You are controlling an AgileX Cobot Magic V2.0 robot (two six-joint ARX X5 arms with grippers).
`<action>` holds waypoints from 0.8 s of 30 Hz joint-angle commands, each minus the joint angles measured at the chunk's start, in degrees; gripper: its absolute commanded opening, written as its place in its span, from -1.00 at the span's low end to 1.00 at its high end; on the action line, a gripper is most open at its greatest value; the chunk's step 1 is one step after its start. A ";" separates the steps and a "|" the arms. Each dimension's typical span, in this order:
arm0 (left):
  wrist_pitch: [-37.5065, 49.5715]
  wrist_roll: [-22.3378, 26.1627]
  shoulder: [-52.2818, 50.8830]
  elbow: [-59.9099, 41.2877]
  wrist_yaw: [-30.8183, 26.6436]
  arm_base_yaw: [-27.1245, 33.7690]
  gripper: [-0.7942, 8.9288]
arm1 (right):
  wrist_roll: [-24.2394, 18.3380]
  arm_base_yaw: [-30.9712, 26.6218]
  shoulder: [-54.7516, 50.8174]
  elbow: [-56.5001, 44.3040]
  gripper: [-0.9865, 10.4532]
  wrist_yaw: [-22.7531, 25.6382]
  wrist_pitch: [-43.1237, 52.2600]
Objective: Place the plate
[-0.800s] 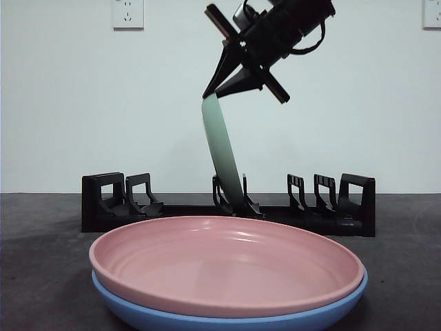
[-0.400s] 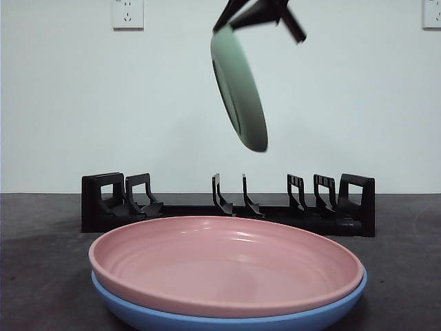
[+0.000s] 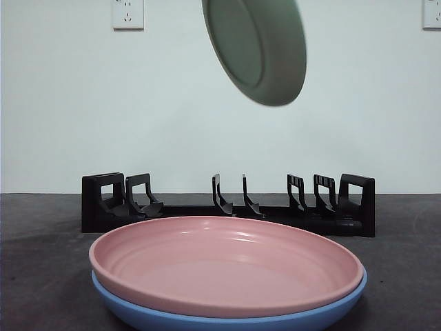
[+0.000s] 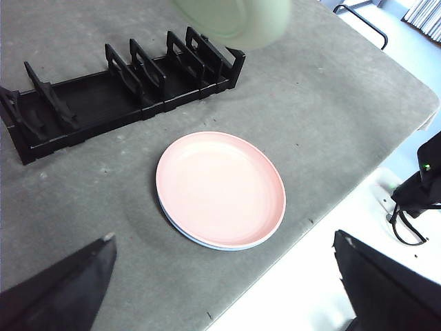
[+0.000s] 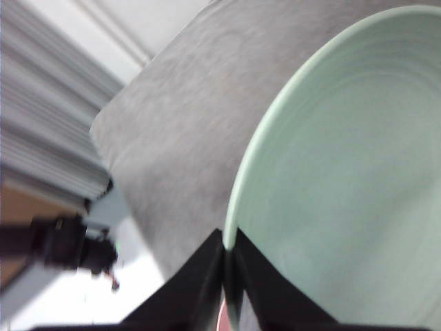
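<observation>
Clamping the rim of a smooth, round pale green plate point(image 5: 344, 172) between the right gripper point(image 5: 227, 265) jaws, hanging high above the black slotted plastic rack point(image 3: 227, 207), left gripper point(image 4: 227, 289) spread wide, glossy pink plate point(image 3: 227, 265) stacked on blue plate point(image 3: 227, 318) below.

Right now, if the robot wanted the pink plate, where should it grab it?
Probably by the rim. The pink plate lies flat, nested on the blue plate, so only its raised edge offers something thin to pinch. Coming from above at the side facing away from the black rack looks easiest. The right gripper is busy pinching the green plate.
</observation>
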 commanded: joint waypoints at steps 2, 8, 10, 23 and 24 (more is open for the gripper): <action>0.46 0.79 0.07 1.07 -0.24 -0.31 0.19 | -6.16 3.08 -2.89 -1.55 -0.81 0.13 -2.60; 0.44 1.81 0.07 1.07 -0.24 -0.31 0.19 | -6.19 12.04 -8.39 -9.27 -0.81 7.54 -3.61; 0.44 2.12 0.07 1.07 -0.24 -0.31 0.19 | -4.37 15.98 -9.79 -12.96 -0.81 13.16 -2.93; 0.57 3.76 0.07 1.07 -0.22 -0.33 0.19 | 10.05 38.77 -6.27 -26.10 -0.81 43.93 7.34; 0.63 3.76 0.07 1.07 -0.22 -0.33 0.19 | 10.78 39.91 -5.11 -26.10 -0.81 44.70 7.43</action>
